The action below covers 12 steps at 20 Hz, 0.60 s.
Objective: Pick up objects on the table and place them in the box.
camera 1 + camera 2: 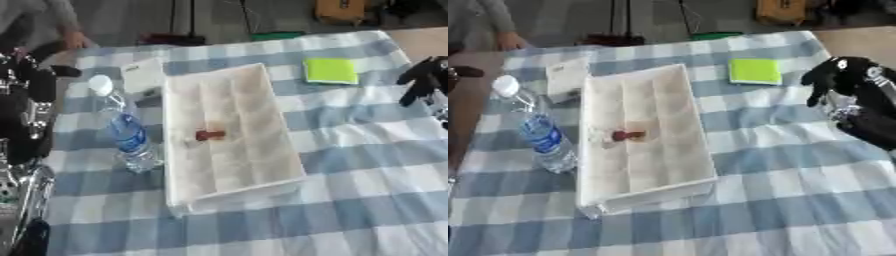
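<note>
We saw the box (pixel 229 131), a shallow white tray, lying lengthwise near the middle of the tabletop (pixel 367 165), slightly askew. Inside it, close to its left wall and about halfway along, sat one small reddish-brown thing (pixel 209 135) whose shape we could not make out; the rest of the box's floor was divided into rows of empty compartments. Just beside the box's left wall a clear water bottle (pixel 122 125) with a white cap and a blue label stood upright. A small white packet (pixel 143 76) lay by the box's far left corner, touching or nearly touching it. A bright yellow-green pad (pixel 754 71) rested apart from the box, toward the far right corner of the tabletop.

Our right hand (pixel 833 80) hung above the right edge, black fingers drooping and relaxed, holding nothing. Our left arm showed at the left edge, but we could not tell how its hand stood.

A blue-and-white checked cloth covered the tabletop. Beyond the far edge we saw grey floor, a yellow case (pixel 341 10) and dark stands.
</note>
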### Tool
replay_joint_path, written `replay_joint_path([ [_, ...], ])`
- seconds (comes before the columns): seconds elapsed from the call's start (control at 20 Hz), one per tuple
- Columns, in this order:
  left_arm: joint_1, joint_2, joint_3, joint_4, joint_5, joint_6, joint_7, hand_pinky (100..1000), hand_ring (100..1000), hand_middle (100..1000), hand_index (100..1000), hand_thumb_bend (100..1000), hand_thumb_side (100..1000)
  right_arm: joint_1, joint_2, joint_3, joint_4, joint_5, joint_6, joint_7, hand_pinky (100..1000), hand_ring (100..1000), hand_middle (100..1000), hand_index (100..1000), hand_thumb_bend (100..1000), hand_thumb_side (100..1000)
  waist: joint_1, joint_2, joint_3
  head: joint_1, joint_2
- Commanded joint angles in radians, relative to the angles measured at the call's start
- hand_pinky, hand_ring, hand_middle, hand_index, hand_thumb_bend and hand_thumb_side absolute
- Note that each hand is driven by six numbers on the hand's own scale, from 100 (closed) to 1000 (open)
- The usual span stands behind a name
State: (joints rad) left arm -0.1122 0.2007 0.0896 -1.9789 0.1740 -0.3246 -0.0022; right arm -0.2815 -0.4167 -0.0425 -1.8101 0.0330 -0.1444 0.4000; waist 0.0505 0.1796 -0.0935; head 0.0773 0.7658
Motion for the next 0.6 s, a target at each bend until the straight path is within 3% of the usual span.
replay_joint_path([
  [0.05,-0.003,0.007,0.001,-0.021,-0.005,0.001,0.001,592,777,930,882,530,422,-0.008,-0.008,-0.01,-0.01,0.003,-0.001,-0.001,536,470,596,669,100,508,-0.004,-0.012,-0.002,-0.001,0.004],
  [0.3,-0.002,0.007,0.001,-0.021,-0.007,0.001,0.001,598,778,931,881,533,422,-0.009,-0.007,-0.01,-0.01,0.003,-0.001,-0.001,536,470,598,670,100,507,-0.004,-0.012,-0.002,-0.001,0.004],
  [0.6,-0.007,0.033,-0.002,-0.021,-0.006,0.005,0.002,665,784,929,881,548,412,-0.008,-0.007,-0.01,-0.011,0.003,-0.002,0.0,536,470,599,670,100,508,-0.003,-0.012,-0.003,-0.001,0.004],
])
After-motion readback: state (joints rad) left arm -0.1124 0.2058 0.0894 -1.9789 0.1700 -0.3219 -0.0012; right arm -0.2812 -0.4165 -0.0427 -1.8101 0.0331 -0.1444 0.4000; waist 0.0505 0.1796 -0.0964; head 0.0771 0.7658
